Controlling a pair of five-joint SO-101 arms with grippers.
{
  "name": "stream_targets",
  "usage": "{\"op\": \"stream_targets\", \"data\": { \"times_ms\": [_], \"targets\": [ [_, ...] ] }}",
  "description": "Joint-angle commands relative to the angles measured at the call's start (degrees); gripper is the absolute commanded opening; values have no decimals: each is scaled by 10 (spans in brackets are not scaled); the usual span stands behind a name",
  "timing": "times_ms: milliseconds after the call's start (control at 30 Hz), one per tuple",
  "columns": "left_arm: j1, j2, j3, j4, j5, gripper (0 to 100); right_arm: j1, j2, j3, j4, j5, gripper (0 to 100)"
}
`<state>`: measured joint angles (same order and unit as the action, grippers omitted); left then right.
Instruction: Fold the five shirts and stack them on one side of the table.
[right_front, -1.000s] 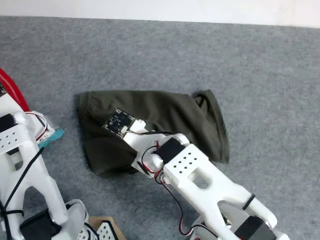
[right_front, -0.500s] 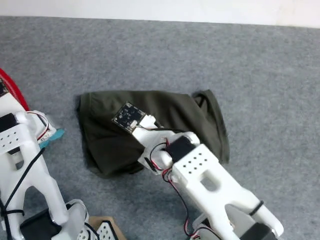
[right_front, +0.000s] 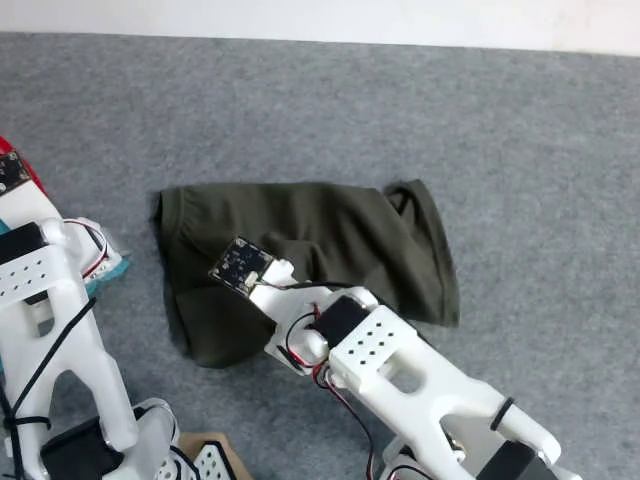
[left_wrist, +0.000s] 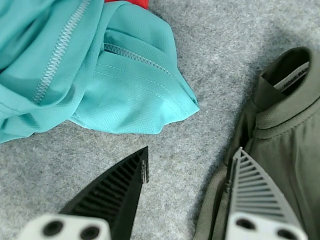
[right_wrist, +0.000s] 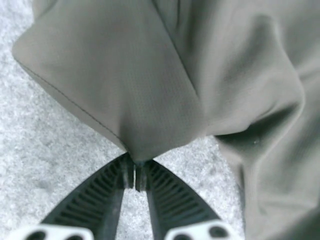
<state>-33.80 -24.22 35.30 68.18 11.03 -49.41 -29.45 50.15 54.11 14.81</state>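
**High view.** The dark olive-green knit shirt (right_front: 340, 235) lies on the grey felt-covered tabletop (right_front: 400, 110), near the middle. It is bunched into a rough oblong, not yet a clean fold. The white right arm (right_front: 370, 345) reaches over the shirt's near edge. The white left arm (right_front: 50, 300) stands at the side of the tabletop, with a corner of a turquoise mesh shirt (right_front: 110, 268) beside it.

**Left wrist view.** The left gripper (left_wrist: 191, 162) is released, with its jaws spread wide and nothing between them. It hangs over bare tabletop (left_wrist: 225, 40) between the turquoise shirt (left_wrist: 100, 75) and the collar end of the olive shirt (left_wrist: 285, 120). One finger overlaps the olive shirt's edge. Whether it touches the cloth cannot be told.

**Right wrist view.** The right gripper (right_wrist: 135, 172) is clenched on a folded corner of the olive shirt (right_wrist: 200, 75). Only the tip of the cloth is pinched, and the rest fans out from the jaws over the tabletop (right_wrist: 40, 150).

**Handling.** The shirt is judged to be light, limp and thin. It will drape and drag rather than hold a shape, and the felt surface is likely to grip it. A pinch this shallow may slip under tension. Take hold at a seam, hem or doubled edge, where the cloth is thickest. Two corners held at once should keep a fold line straight.
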Motion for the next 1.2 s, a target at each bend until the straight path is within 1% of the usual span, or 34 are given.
{"op": "stream_targets", "data": {
  "times_ms": [0, 133, 200, 267, 333, 400, 500, 567, 667, 733, 833, 1067, 1167],
  "targets": [
    [11, -1, -2, -4, 4, 263, -10, -9, -4, -10, -7, 80],
    [7, -1, -2, -6, 4, 263, -36, -11, -6, 17, -6, 206],
    [7, -1, -3, -7, 2, 264, -55, -19, -23, 40, -4, 236],
    [6, -1, -4, -7, 2, 264, -74, -36, -43, 65, -4, 238],
    [-6, -1, -6, -7, 3, 265, -98, -51, -52, 64, -4, 238],
    [-18, -1, -7, -9, 4, 265, -117, -54, -50, 28, -4, 238],
    [-41, -1, -6, -20, 14, 264, -138, -18, -34, -26, -4, 238],
    [-55, -1, -6, -25, 36, 266, -142, 26, -45, -52, -3, 238],
    [-80, -1, -10, -28, 40, 266, -142, 97, -71, -76, -3, 238],
    [-104, -1, -19, -28, 42, 265, -142, 135, -87, -89, -2, 238],
    [-144, -1, -29, -33, 68, 266, -141, 178, -116, -101, -2, 238],
    [-208, 0, -51, -43, 73, 264, -143, 223, -150, -100, -2, 238],
    [-235, 0, -51, -62, 74, 263, -157, 223, -150, -98, -3, 238]
  ]
}}
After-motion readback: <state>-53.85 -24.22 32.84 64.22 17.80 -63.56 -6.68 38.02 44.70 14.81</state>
